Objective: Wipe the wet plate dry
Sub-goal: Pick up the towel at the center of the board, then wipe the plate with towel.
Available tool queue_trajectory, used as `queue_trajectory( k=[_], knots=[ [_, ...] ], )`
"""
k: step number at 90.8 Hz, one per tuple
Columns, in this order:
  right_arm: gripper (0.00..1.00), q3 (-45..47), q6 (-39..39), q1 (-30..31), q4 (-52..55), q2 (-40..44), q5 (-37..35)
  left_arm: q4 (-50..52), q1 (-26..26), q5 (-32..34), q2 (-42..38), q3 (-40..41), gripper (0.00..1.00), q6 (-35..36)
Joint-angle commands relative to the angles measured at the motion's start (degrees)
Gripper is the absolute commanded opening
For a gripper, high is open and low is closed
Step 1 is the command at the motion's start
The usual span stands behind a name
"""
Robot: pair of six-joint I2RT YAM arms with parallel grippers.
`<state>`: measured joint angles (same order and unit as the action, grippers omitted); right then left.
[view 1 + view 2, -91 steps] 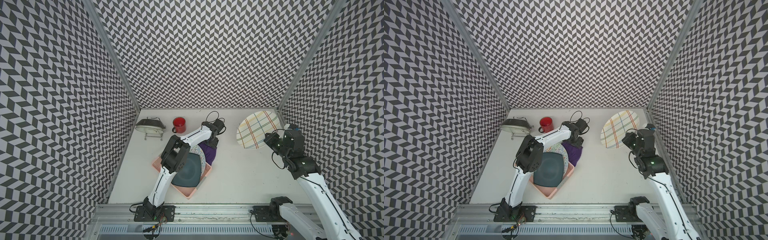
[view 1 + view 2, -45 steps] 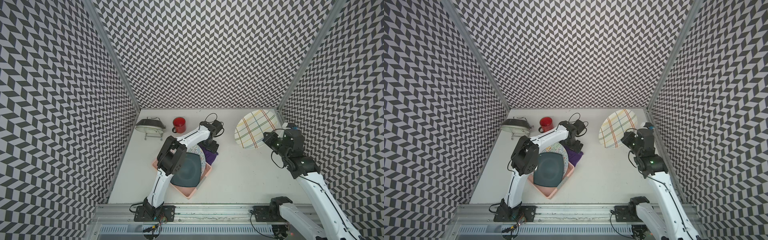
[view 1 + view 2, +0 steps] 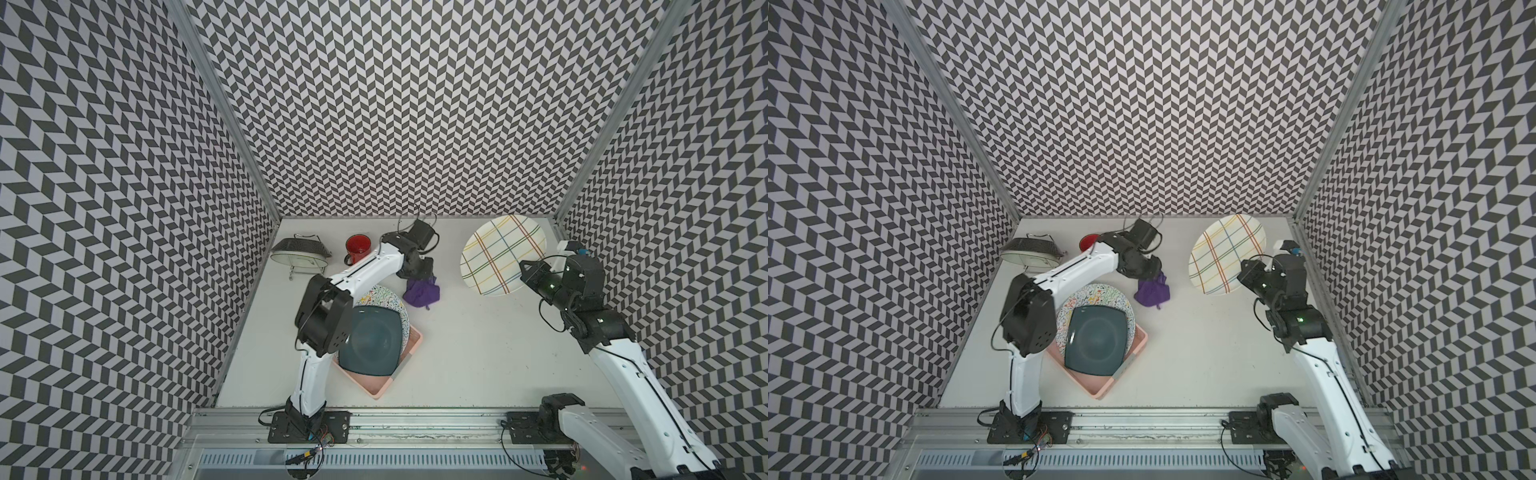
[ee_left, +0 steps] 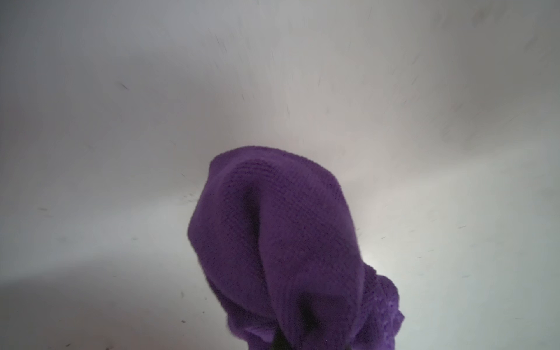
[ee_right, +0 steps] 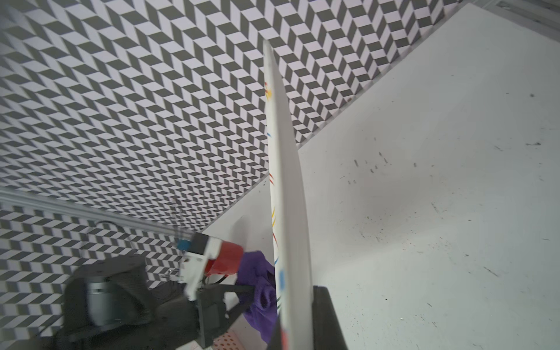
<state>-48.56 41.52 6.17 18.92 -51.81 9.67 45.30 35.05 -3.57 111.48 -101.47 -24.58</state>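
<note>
Fingers first: left gripper (image 3: 420, 277) is pinched shut on the top of the purple cloth (image 3: 422, 293), which hangs bunched below it, clear of the table (image 3: 478, 353) as far as the left wrist view shows. Right gripper (image 3: 524, 276) has its fingers clamped on the rim of the striped plate (image 3: 496, 253), holding it up on edge and tilted, face toward the left arm. Plate and cloth sit well apart.

Risks, biggest down:

- Plate drop. It's a one-point rim pinch on a wet, glazed plate. In the right wrist view dark fingertips show on both sides of the plate's edge (image 5: 285, 188). Any sideways wipe load levers the plate around that pinch, so it can rotate or slide out onto the table.
- Arm clash. Left arm has to cross toward the right gripper to reach the plate face, and the wrists may collide near the held rim.
- Poor wipe. Cloth is a wad, not flat, so the contact patch is small. Streaks are likely, and the area under the fingers stays wet.
- Cloth slip. Grip is on one gather only, so friction on the plate can pull it free.
- Snag on the way. The red mug (image 3: 358, 248) and the pink tray (image 3: 376, 384) with its stacked dishes sit close beside the left arm's path.
</note>
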Motion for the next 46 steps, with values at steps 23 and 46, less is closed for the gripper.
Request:
queue_trajectory(
  k=[23,46],
  knots=[
    [0.0,2.7,14.5,3.0,-36.5,-5.5,25.4,-10.6,0.3,-8.5,-12.1,4.2,0.0,-1.1],
    [0.0,-0.3,22.0,4.4,-46.2,-9.5,23.8,-15.6,10.0,-12.5,-11.6,7.2,0.0,-0.8]
  ],
)
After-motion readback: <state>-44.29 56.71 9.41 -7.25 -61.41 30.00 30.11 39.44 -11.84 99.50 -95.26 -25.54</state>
